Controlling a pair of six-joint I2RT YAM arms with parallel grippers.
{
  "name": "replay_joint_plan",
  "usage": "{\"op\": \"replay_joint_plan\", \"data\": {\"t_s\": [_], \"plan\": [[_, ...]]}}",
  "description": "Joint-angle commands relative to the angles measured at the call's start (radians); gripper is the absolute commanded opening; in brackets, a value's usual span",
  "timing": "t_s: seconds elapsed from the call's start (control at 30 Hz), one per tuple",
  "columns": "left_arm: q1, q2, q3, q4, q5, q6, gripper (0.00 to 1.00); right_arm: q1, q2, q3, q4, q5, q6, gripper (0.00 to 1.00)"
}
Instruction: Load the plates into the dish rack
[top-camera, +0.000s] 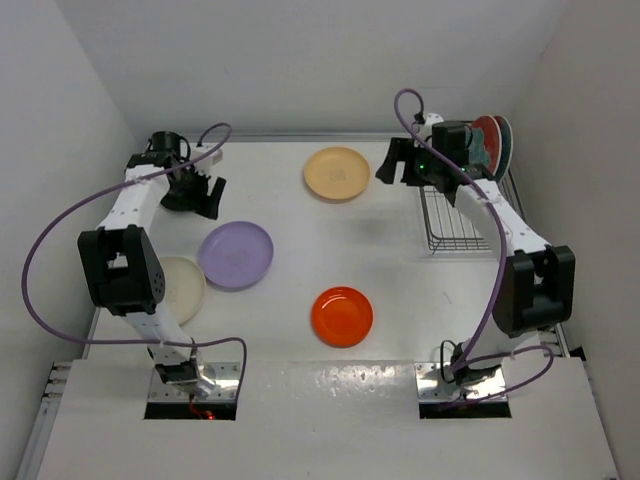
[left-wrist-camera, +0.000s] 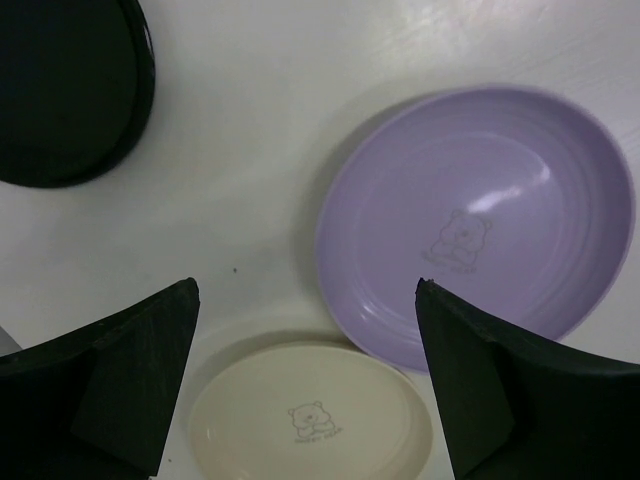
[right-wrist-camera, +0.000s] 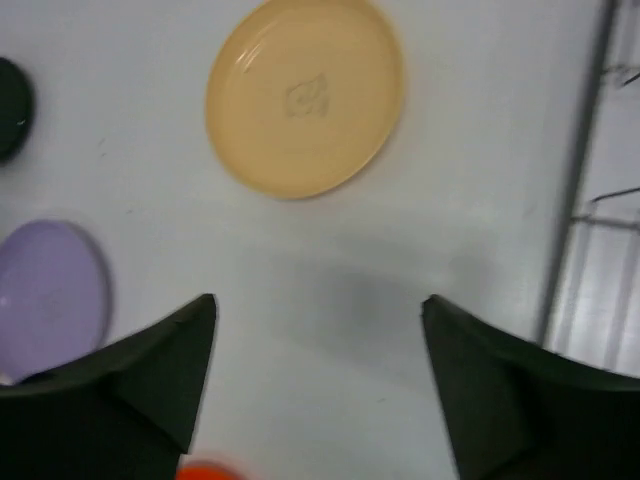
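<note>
While red and green plates (top-camera: 488, 132) stand in the dish rack (top-camera: 450, 228), the right fingers (right-wrist-camera: 130, 390) spread wide and empty beside it; the left fingers (left-wrist-camera: 130, 380), equally wide and empty, hang far from it.

- A white table (top-camera: 290, 290), its surface smooth and matte.
- A plain white back wall (top-camera: 300, 60) along its far edge.
- White side walls (top-camera: 50, 120) on both sides.

light: bright, even | glare: lavender plate (left-wrist-camera: 480, 220) | blur: right wrist view
</note>
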Motion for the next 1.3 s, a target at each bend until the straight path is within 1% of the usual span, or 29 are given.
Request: {"op": "replay_joint_plan", "data": {"t_s": [0.0, 0.03, 0.07, 0.17, 0.27, 0.37, 0.5, 0.57, 0.6, 0.63, 0.7, 0.73, 0.77, 0.8, 0.83, 0.87, 0.9, 0.93, 0.97, 1.03, 1.07, 1.13, 1.2, 1.23, 1.27], "plan": [[0.005, -0.057, -0.081, 0.001, -0.089, 0.014, 0.94, 0.093, -0.012, -0.018, 0.013, -0.040, 0.096, 0.90], [0.005, -0.057, -0.130, 0.001, -0.106, 0.014, 0.94, 0.102, -0.014, -0.043, 0.015, -0.045, 0.107, 0.99], [0.005, -0.085, -0.156, 0.001, -0.120, 0.014, 0.92, 0.137, -0.014, -0.070, 0.021, -0.051, 0.110, 0.99], [0.005, -0.131, -0.251, 0.012, -0.174, 0.023, 0.92, 0.171, -0.006, -0.117, 0.018, -0.045, 0.124, 0.99], [0.005, -0.217, -0.334, 0.046, -0.209, 0.023, 0.92, 0.212, -0.003, -0.161, -0.017, -0.020, 0.126, 0.99], [0.024, -0.281, -0.380, 0.058, -0.209, 0.023, 0.92, 0.240, 0.008, -0.175, -0.028, -0.037, 0.119, 0.99], [0.064, -0.339, -0.428, 0.058, -0.200, 0.023, 0.92, 0.307, 0.038, -0.172, -0.022, -0.065, 0.126, 0.99], [0.100, -0.368, -0.451, 0.058, -0.210, 0.023, 0.92, 0.344, 0.072, -0.163, 0.033, -0.068, 0.162, 0.99], [0.117, -0.397, -0.471, 0.058, -0.224, 0.023, 0.92, 0.386, 0.083, -0.152, 0.051, -0.063, 0.170, 0.99], [0.157, -0.410, -0.471, 0.058, -0.224, 0.023, 0.92, 0.433, 0.113, -0.105, 0.065, -0.016, 0.203, 0.99], [0.218, -0.422, -0.486, 0.069, -0.240, 0.023, 0.94, 0.501, 0.188, -0.074, 0.104, 0.019, 0.227, 0.99], [0.288, -0.434, -0.496, 0.069, -0.240, 0.023, 0.94, 0.534, 0.211, -0.037, 0.125, 0.030, 0.260, 0.99], [0.323, -0.435, -0.496, 0.069, -0.231, 0.023, 0.94, 0.559, 0.256, -0.023, 0.169, 0.068, 0.289, 0.97], [0.353, -0.435, -0.506, 0.058, -0.230, 0.023, 0.94, 0.579, 0.314, 0.018, 0.167, 0.076, 0.306, 0.90], [0.381, -0.445, -0.506, 0.058, -0.218, 0.032, 0.94, 0.587, 0.343, 0.068, 0.165, 0.090, 0.328, 0.86], [0.434, -0.459, -0.522, 0.049, -0.218, 0.055, 0.94, 0.601, 0.372, 0.095, 0.129, 0.101, 0.340, 0.84], [0.458, -0.470, -0.531, 0.049, -0.209, 0.069, 0.94, 0.613, 0.458, 0.160, 0.110, 0.111, 0.345, 0.78], [0.478, -0.482, -0.551, 0.038, -0.198, 0.083, 0.94, 0.618, 0.483, 0.213, 0.090, 0.114, 0.350, 0.76], [0.510, -0.508, -0.560, 0.038, -0.189, 0.107, 0.94, 0.627, 0.553, 0.254, 0.049, 0.116, 0.368, 0.70], [0.519, -0.519, -0.572, 0.025, -0.189, 0.127, 0.94, 0.630, 0.587, 0.282, 0.052, 0.098, 0.388, 0.69], [0.528, -0.533, -0.572, 0.024, -0.189, 0.136, 0.94, 0.627, 0.621, 0.279, 0.068, 0.058, 0.423, 0.66], [0.528, -0.542, -0.583, 0.012, -0.189, 0.136, 0.94, 0.634, 0.659, 0.273, 0.104, 0.032, 0.455, 0.59], [0.528, -0.542, -0.583, 0.003, -0.168, 0.136, 0.94, 0.639, 0.685, 0.274, 0.110, 0.032, 0.461, 0.53], [0.528, -0.542, -0.583, 0.003, -0.168, 0.136, 0.94, 0.641, 0.690, 0.275, 0.108, 0.032, 0.462, 0.44], [0.528, -0.551, -0.574, 0.003, -0.157, 0.136, 0.94, 0.642, 0.695, 0.273, 0.110, 0.035, 0.468, 0.38]]}}
